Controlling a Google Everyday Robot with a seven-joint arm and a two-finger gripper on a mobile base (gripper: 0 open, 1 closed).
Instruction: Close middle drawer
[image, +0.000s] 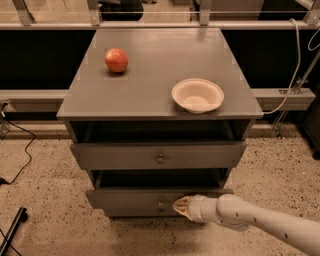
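The middle drawer (130, 199) is a grey, low-fronted drawer with a tiny pale knob (161, 203). It stands pulled out a little from the grey cabinet, with a dark strip of its inside showing above the front. My gripper (178, 206) comes in from the lower right on a white arm. Its tan fingertips are together and touch the drawer front just right of the knob. The gripper holds nothing.
Above it, the taller-fronted top drawer (159, 156) with a brass knob stands slightly out. A red apple (116, 60) and a white bowl (197, 95) rest on the cabinet top (150, 75). Cables lie on the speckled floor at left. A dark wall and rail run behind.
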